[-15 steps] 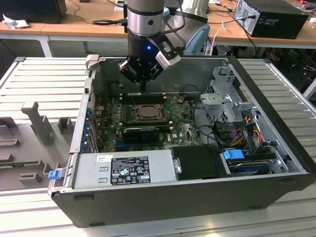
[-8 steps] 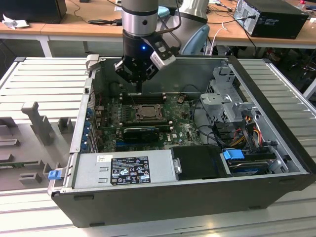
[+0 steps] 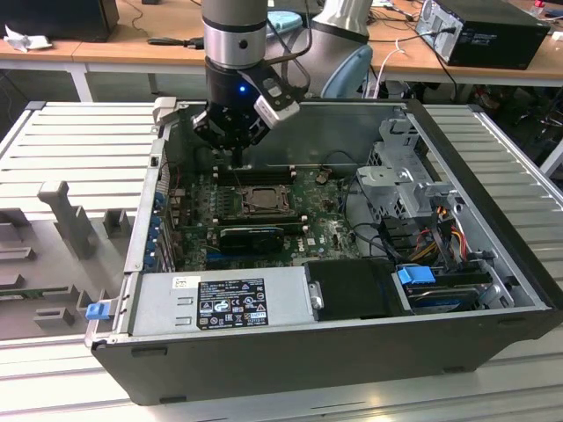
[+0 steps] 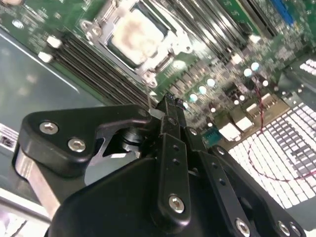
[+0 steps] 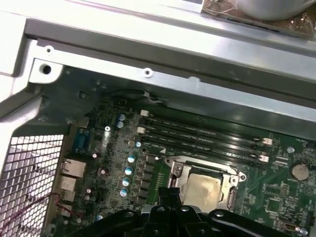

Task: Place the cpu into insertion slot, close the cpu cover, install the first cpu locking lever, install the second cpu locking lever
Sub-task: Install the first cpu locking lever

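Exterior view: power supply sits along the near edge of the open computer case, drive cage at the exterior view's right side. Motherboard lies flat on the case floor. The gripper hangs over the far edge of the board, just above the memory slots, with the fingers drawn together to a point and nothing between them. The cpu sits seated in the insertion slot near the board's middle, with the cpu cover down flat around it. Second wrist view: black gripper body fills the foreground, jaws pinched narrow, tips just beside the socket corner, not touching the chip. The cpu shows pale inside the metal frame of the cpu cover. First wrist view: gripper tips meet at the socket's edge, cpu lies level in the insertion slot, cpu cover closed around it, memory slots running alongside toward the case wall.
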{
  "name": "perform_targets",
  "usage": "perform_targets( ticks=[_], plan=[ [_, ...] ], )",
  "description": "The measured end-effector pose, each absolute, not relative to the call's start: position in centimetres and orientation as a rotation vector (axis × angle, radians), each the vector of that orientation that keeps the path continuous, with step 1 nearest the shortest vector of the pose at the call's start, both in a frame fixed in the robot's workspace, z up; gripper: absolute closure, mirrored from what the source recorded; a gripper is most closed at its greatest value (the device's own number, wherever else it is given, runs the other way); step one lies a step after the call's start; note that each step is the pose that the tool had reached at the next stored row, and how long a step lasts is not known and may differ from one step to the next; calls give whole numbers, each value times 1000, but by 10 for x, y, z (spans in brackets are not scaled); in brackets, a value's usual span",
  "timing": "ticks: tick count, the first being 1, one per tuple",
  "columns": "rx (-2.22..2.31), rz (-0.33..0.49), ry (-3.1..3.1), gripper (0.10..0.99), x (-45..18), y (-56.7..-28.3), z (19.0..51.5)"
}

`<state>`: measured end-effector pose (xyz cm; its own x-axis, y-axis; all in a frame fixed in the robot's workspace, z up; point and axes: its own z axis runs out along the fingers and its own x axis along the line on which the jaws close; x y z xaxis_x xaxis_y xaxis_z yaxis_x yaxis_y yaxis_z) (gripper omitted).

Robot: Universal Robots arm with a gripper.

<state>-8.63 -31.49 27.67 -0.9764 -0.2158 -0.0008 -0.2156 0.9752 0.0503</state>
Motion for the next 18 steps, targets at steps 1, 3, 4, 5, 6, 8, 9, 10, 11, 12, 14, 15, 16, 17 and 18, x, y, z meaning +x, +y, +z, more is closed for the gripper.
perform_targets(
  ticks=[1,3,4,5,6,8,9,10,11,12,14,15,16,17,18],
  plan=[
    [341,-79,-3117,980,-90,-315,276],
    [328,-79,-3119,980,-98,-314,272],
    [306,-79,-3122,980,-99,-314,270],
    [290,-79,-3123,980,-99,-314,269],
    [283,-79,-3124,980,-100,-314,268],
    [277,-87,-3125,980,-107,-313,264],
    [276,-90,-3125,980,-108,-311,263],
    [276,-91,-3125,980,-108,-309,262],
    [276,-91,-3125,980,-108,-306,261],
    [276,-91,-3125,980,-108,-304,261],
    [276,-91,-3125,980,-108,-297,260],
    [276,-91,-3125,980,-108,-294,259],
    [276,-91,-3125,980,-107,-292,259],
    [276,-91,-3125,980,-106,-292,259],
    [276,-91,-3125,980,-106,-292,259]
  ],
)
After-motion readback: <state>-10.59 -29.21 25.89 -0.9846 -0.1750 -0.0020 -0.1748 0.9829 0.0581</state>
